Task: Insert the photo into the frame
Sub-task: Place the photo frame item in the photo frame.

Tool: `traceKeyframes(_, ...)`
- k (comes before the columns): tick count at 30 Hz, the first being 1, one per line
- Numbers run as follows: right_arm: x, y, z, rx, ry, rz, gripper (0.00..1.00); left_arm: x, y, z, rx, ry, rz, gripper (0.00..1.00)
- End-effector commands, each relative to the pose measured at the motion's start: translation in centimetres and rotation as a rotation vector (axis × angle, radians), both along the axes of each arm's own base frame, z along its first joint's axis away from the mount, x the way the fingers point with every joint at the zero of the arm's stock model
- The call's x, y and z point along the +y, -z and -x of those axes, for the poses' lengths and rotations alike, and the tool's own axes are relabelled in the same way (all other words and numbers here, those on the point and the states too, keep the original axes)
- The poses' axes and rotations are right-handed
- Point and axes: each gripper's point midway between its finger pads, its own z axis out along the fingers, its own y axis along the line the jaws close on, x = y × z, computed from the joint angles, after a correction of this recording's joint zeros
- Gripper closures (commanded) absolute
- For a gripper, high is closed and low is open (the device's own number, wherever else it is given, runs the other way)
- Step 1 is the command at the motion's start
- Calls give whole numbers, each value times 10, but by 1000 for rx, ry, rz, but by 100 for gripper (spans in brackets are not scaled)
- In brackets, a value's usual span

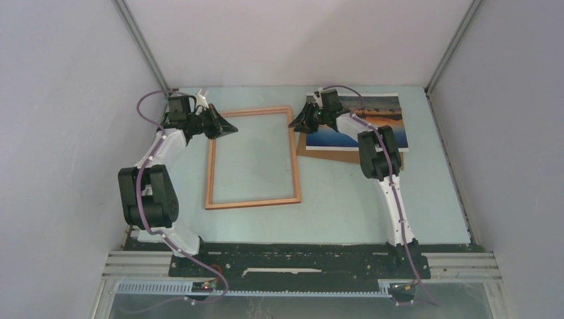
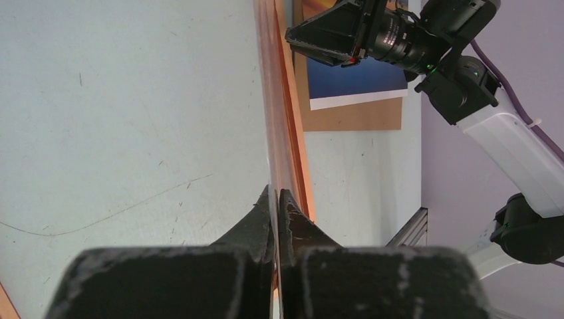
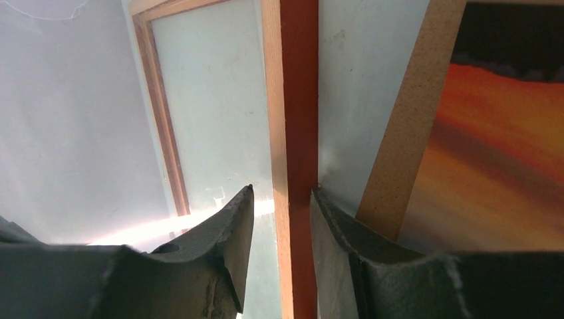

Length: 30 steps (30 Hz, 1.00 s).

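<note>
The reddish-brown wooden frame (image 1: 253,201) lies flat mid-table. My left gripper (image 1: 233,129) is at its far left corner, and in the left wrist view the fingers (image 2: 276,193) are shut well above the frame (image 2: 282,100). My right gripper (image 1: 293,123) is at the far right corner, open and straddling the frame's side bar (image 3: 292,100). Its right finger (image 3: 329,219) touches the bar; the left finger stands apart. The sunset photo (image 1: 372,123) lies right of the frame on a brown backing board (image 1: 332,154), partly hidden by the right arm.
Grey walls close in on the left, back and right of the pale table (image 1: 346,206). The backing board (image 3: 416,119) edge runs close beside the frame's right bar. The right arm (image 2: 505,146) reaches across the photo (image 2: 356,83).
</note>
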Motion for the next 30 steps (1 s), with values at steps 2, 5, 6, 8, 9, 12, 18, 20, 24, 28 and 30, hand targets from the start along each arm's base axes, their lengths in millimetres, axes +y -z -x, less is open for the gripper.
traceKeyframes(2, 11, -25, -2, -45, -31, -32, 57, -8, -30, -12, -71, 21, 18, 100)
traceKeyframes(5, 13, -25, -2, -42, -33, -34, 61, -11, -35, -10, -60, 14, 39, 100)
traceKeyframes(6, 13, -25, -2, -42, -33, -36, 63, -12, -37, -10, -58, 10, 43, 100)
traceKeyframes(8, 14, -25, -1, -41, -35, -37, 64, -14, -40, -10, -38, -2, 62, 100)
traceKeyframes(9, 14, -24, -1, -41, -36, -37, 65, -15, -41, -10, -31, -6, 69, 100)
traceKeyframes(12, 14, -24, -1, -40, -35, -38, 66, -15, -40, -10, -4, -27, 81, 100)
traceKeyframes(18, 15, -24, -1, -40, -37, -40, 66, -19, -40, -9, 13, -28, 86, 100)
traceKeyframes(20, 15, -25, -2, -41, -36, -41, 66, -20, -39, -11, 16, -26, 84, 100)
traceKeyframes(24, 15, -24, -1, -40, -39, -42, 66, -23, -35, -13, 28, -29, 84, 100)
traceKeyframes(28, 16, -25, -1, -40, -43, -44, 66, -29, -36, -14, 39, -27, 92, 100)
traceKeyframes(30, 17, -25, -1, -40, -43, -44, 66, -30, -38, -14, 39, -27, 100, 100)
